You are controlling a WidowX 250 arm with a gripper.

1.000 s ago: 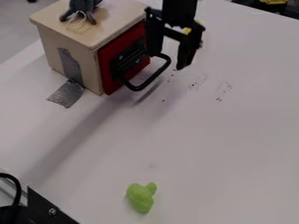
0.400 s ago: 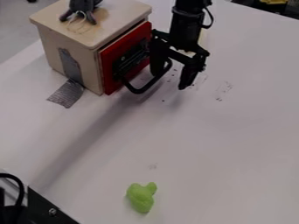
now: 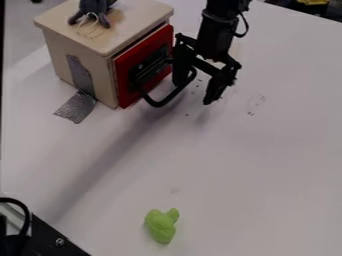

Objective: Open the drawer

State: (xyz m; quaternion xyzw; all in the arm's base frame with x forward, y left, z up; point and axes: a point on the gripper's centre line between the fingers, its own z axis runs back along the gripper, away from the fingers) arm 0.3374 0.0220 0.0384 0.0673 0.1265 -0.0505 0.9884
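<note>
Red drawer (image 3: 125, 89) shut or near enough, set in the wooden box (image 3: 72, 29) by the surface's (image 3: 254, 165) upper left edge! Its front faces the open middle, and out from it juts the black handle (image 3: 158, 104), a bent loop. The pincer (image 3: 193, 93) hangs right there, spread wide with nothing clamped in it: one finger beside the handle, looking to be on the drawer's side of the bar, the other well out over the surface. Whether they touch, I can't tell.

And that bar is the place to go for! It looks stiff and slim, likely smooth, so hooking from behind should beat pinching. The drawer probably slides light, but a crooked pull could bind it. The box may want to come along too, though grey tape (image 3: 76, 107) ties its side to the surface and should help it stand firm.
</note>
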